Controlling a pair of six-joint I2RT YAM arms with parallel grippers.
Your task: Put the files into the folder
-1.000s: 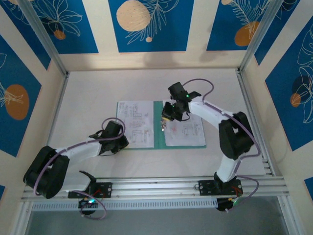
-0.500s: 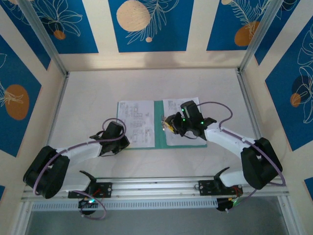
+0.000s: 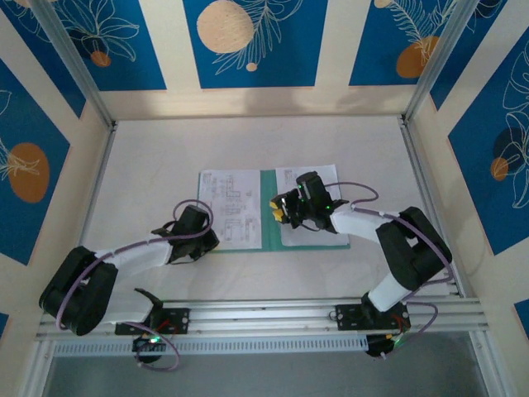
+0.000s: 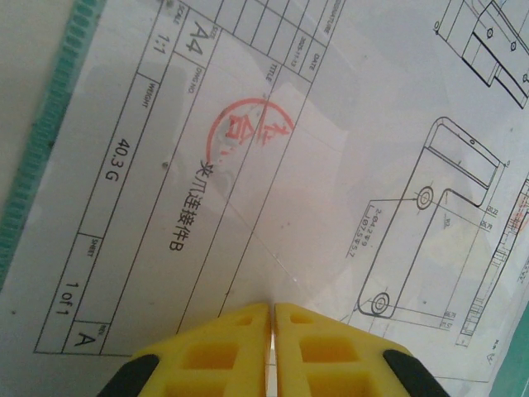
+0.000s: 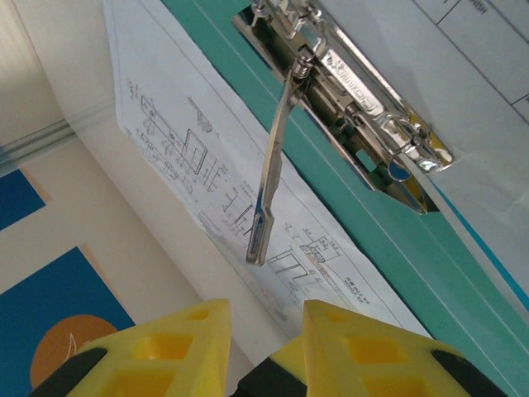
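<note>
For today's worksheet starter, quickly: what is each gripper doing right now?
Left gripper: closed, fingers together over a printed sheet, nothing gripped.
Right gripper: open, fingers apart, holding nothing.

Files [image 4: 248, 165]: white paper, smooth and matt, black print and a red stamp; faint sheen in patches seen from the left wrist.
Folder [image 5: 388, 248]: teal card, smooth, matt to slightly satin; its edge looks ribbed in the left wrist view.
Clip [image 5: 355, 78]: bright metal, polished and mirror-glossy, with a thin flat metal lever.
Left fingers [image 4: 219, 351], right fingers [image 5: 364, 351]: yellow moulded plastic or rubber, matt, with recessed pockets; black matt backing.
Bench [image 3: 165, 149]: white, matt, even.
Rail [image 3: 264, 313]: ribbed silvery metal, brushed.
</note>
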